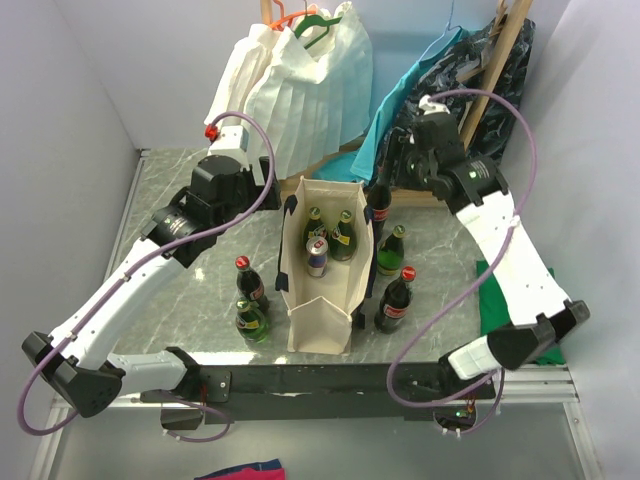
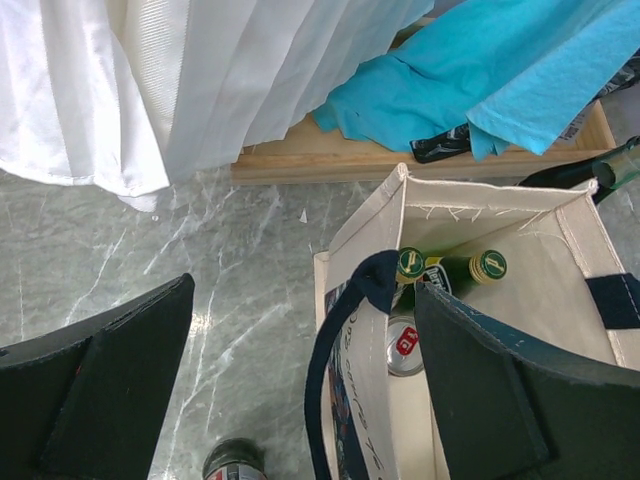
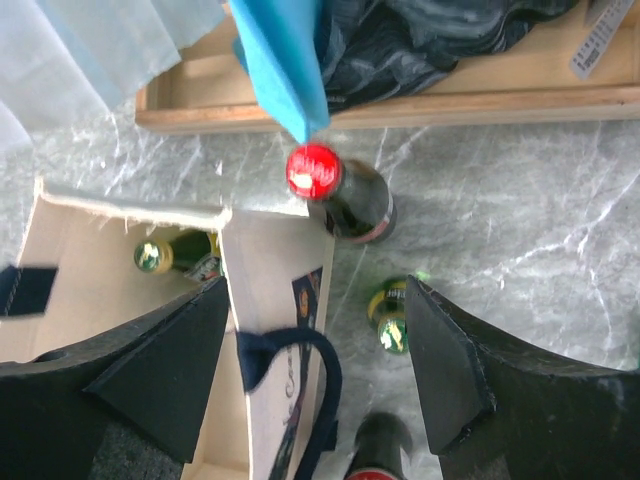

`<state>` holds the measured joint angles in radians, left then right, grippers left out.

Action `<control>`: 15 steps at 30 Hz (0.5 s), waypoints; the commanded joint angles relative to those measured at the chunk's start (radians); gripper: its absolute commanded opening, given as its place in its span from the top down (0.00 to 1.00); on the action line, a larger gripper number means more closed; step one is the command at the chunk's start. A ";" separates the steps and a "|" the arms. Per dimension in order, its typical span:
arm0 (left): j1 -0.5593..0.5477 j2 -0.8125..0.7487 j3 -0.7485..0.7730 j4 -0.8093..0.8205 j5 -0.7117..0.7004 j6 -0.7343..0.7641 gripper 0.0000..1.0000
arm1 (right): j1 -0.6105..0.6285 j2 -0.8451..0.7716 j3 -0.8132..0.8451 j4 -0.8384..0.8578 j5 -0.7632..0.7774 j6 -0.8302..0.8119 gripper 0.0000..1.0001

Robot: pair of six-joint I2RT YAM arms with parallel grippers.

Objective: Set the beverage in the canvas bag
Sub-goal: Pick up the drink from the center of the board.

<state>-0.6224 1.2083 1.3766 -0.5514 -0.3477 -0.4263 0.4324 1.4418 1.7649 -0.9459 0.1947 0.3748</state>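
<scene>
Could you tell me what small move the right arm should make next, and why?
Probably ease the right gripper forward until the red-capped bottle sits between its open fingers, then close. That bottle stands on the table just outside the canvas bag, slightly ahead of the fingertips, and the gripper holds nothing. The bag already holds two green bottles and a can.

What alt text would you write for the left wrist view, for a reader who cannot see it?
An open canvas bag holds two green bottles and a can, seen from above past the open left gripper. A white pleated garment and teal cloth hang behind, over a marble table.
</scene>
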 commanded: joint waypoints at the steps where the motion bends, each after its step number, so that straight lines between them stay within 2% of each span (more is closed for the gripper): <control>1: 0.004 -0.004 0.032 0.007 0.022 0.023 0.04 | -0.038 0.093 0.113 -0.031 -0.046 -0.020 0.22; 7: 0.004 -0.009 0.027 -0.012 0.032 0.023 0.04 | -0.060 0.209 0.218 -0.070 -0.043 -0.031 0.21; 15: 0.004 -0.004 0.027 -0.021 0.029 0.031 0.04 | -0.064 0.276 0.254 -0.060 -0.037 -0.031 0.21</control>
<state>-0.6224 1.2083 1.3766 -0.5671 -0.3336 -0.4122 0.3744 1.7119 1.9629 -1.0016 0.1547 0.3603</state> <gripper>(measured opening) 0.967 0.787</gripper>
